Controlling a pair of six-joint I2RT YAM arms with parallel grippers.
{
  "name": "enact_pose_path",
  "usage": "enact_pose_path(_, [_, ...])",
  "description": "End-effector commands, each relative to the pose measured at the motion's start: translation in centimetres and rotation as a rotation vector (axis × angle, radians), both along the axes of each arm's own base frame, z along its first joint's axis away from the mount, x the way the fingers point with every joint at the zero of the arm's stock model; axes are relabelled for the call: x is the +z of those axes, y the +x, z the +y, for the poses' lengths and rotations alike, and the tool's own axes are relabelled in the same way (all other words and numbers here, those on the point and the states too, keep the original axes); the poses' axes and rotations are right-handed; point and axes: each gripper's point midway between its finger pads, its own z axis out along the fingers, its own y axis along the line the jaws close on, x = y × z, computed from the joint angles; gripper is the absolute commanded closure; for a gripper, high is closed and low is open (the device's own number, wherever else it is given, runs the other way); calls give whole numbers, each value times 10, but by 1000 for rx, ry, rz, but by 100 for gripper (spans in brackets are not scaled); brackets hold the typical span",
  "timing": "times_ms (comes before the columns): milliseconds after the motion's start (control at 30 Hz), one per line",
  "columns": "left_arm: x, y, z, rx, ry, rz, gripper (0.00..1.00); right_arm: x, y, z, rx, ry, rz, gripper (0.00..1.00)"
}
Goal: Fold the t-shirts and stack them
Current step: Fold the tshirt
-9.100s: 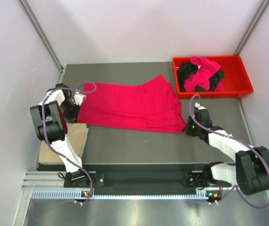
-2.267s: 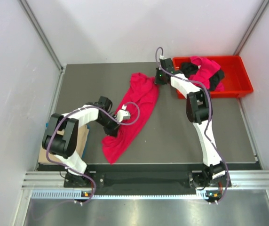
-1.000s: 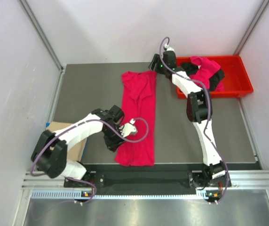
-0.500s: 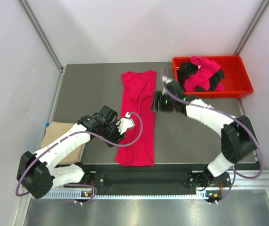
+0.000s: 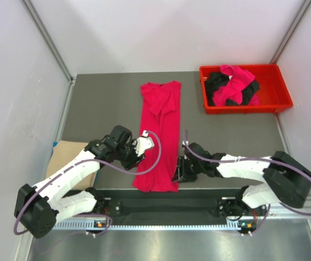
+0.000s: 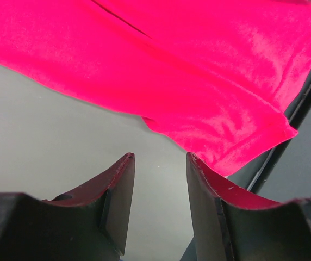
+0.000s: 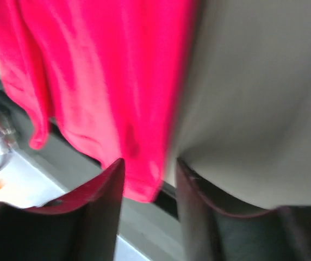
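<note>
Pink shirt [image 5: 161, 136] lies as a long narrow strip on the tabletop [image 5: 226, 130], running far to near – lengthwise folds judged done, cross folds outstanding. Left jaws open and empty, over bare tabletop just beside its left edge. Right jaws parted at its near right corner – gripping nothing, as far as the blur shows. Tan shirt [image 5: 63, 153] sits near left; more shirts [image 5: 232, 86] wait in the tray [image 5: 283, 101]

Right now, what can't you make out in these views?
- Tan shirt: top view, mostly under the left arm.
- Shirts in tray: top view, tangled, count unclear.
- Right claw: its wrist view is blurred; contact with pink shirt unclear.
- Pink shirt's far end: left wrist view, cut off by the top edge.
</note>
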Motion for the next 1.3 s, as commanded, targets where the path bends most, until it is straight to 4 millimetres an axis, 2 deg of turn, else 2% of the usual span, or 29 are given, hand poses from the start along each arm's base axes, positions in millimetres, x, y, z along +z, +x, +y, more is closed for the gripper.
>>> enact_pose_path(0, [7,5,-3,6,-29,-45,52,-3,-9,30,-1,141,75,61])
enact_pose_path(33, [11,5,-3,5,-35,-55,52,-7,-12,30,5,142,92,65])
enact_pose_path(67, [12,4,-2,5,-35,-55,52,-10,-13,33,9,151,101,78])
enact_pose_path(167, [19,0,-1,0,-49,-66,52,-13,-19,22,-9,140,118,98])
enact_pose_path(233, [22,-2,-1,-14,-55,-69,52,-15,-18,9,-29,105,88,100])
enact_pose_path(267, [23,-3,-2,-21,-59,-71,52,-22,-24,-2,-30,62,107,100])
enact_pose_path(333, [24,0,-7,-33,-75,-81,53,-22,-26,-8,-28,61,106,100])
enact_pose_path(433, [21,0,-22,-87,-92,-92,53,-35,-38,-28,-20,-8,152,100])
enact_pose_path(533, [9,-10,-36,-178,-72,-103,53,-37,-40,-38,-15,-32,150,100])
enact_pose_path(600, [-6,-20,-36,-258,-36,-112,53,-37,-39,-41,-15,-42,153,100])
enact_pose_path(633, [-9,-30,-41,-320,-30,-125,53,-37,-38,-42,-13,-43,150,97])
enact_pose_path(667, [-21,-38,-36,-389,3,-142,53,-34,-36,-39,-11,-37,148,91])
enact_pose_path(700, [-22,-42,-36,-428,6,-172,53,-33,-35,-38,-7,-34,148,83])
enact_pose_path(733, [-25,-50,-36,-483,26,-199,53,-32,-36,-38,3,-38,148,68])
enact_pose_path(767, [-29,-55,-32,-546,48,-228,53,-29,-34,-36,4,-33,147,60])
enact_pose_path(833, [-40,-68,-23,-639,92,-254,53,-24,-36,-34,4,-20,151,53])
enact_pose_path(967, [-67,-83,-12,-775,151,-264,53,-27,-41,-38,-9,-21,172,51])
enact_pose_path(1133, [-71,-79,-8,-809,187,-336,52,-32,-50,-34,16,-23,199,51])
enact_pose_path(1267, [-77,-86,-5,-845,191,-309,51,-37,-55,-36,24,-27,218,51])
